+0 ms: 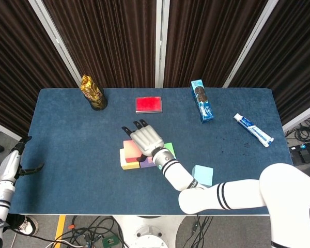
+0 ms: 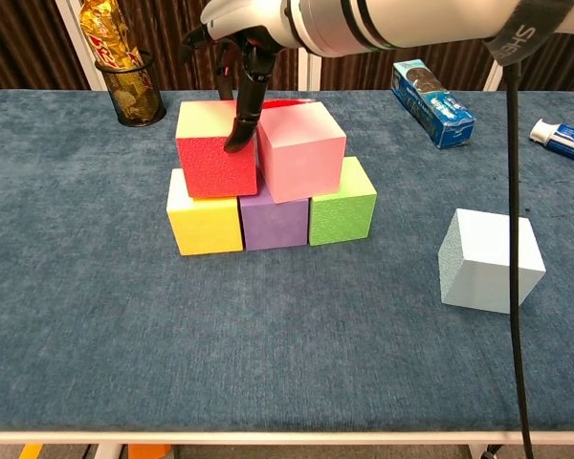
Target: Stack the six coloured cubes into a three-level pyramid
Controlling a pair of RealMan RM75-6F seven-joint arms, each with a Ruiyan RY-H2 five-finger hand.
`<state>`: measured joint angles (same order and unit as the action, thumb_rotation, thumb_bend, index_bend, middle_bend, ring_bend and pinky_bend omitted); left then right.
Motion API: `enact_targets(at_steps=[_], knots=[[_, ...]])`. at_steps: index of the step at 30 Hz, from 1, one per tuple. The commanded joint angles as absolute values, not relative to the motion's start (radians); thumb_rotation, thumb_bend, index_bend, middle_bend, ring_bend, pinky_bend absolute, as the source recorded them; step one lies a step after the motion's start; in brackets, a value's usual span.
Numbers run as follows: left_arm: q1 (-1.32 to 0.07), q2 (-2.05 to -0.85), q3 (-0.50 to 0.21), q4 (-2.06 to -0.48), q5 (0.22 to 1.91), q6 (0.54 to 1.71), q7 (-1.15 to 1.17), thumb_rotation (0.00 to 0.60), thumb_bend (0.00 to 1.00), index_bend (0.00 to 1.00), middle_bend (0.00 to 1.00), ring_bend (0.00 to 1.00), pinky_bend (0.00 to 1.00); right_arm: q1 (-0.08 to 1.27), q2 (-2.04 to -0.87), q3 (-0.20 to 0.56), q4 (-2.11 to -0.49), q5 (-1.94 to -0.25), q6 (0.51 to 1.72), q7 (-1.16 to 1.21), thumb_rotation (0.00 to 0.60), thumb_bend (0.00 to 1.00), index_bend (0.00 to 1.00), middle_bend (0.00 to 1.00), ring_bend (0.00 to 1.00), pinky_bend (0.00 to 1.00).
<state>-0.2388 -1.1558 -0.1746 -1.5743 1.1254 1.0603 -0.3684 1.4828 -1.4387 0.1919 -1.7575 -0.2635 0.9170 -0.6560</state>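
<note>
Your bench [image 2: 96, 325] wears a blue felt-like cloth, with dark curtains behind it. On it, matte foam cubes: yellow [image 2: 204, 222], purple [image 2: 274, 222] and green [image 2: 343, 204] side by side in a row, red [image 2: 215, 153] and pink [image 2: 301, 148] on top. The pale blue cube [image 2: 490, 260] sits alone, near right. Your right robot hand [image 2: 241, 38] hangs palm-down over the stack, fingers apart and pointing down, one dark fingertip [image 2: 237, 142] touching the red cube's front face at the seam with pink; it grips the red cube. Your left robot hand [image 1: 21, 155] rests off the bench's left edge, fingers spread, empty.
</note>
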Motion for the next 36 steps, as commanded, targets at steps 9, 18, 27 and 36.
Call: enact_targets(at_steps=[9, 18, 27, 36], knots=[[-0.242, -1.155, -0.177, -1.585, 1.114, 1.062, -0.347, 0.600, 0.24, 0.07, 0.02, 0.00, 0.00, 1.451, -1.404, 0.182, -1.756, -0.364, 0.828, -0.605, 0.600, 0.11, 0.00, 0.44, 0.01, 0.00], [-0.245, -1.159, -0.178, -1.588, 1.111, 1.062, -0.336, 0.600, 0.24, 0.07, 0.02, 0.00, 0.00, 1.450, -1.395, 0.165, -1.758, -0.370, 0.828, -0.598, 0.600, 0.12, 0.00, 0.44, 0.01, 0.00], [-0.245, -1.161, -0.177, -1.584, 1.109, 1.059, -0.338, 0.600, 0.24, 0.07, 0.02, 0.00, 0.00, 1.458, -1.400, 0.157, -1.745, -0.354, 0.835, -0.600, 0.600, 0.12, 0.00, 0.44, 0.01, 0.00], [-0.244, -1.160, -0.178, -1.581, 1.110, 1.058, -0.343, 0.600, 0.24, 0.07, 0.02, 0.00, 0.00, 1.465, -1.407, 0.160, -1.739, -0.347, 0.832, -0.595, 0.600, 0.12, 0.00, 0.44, 0.01, 0.00]])
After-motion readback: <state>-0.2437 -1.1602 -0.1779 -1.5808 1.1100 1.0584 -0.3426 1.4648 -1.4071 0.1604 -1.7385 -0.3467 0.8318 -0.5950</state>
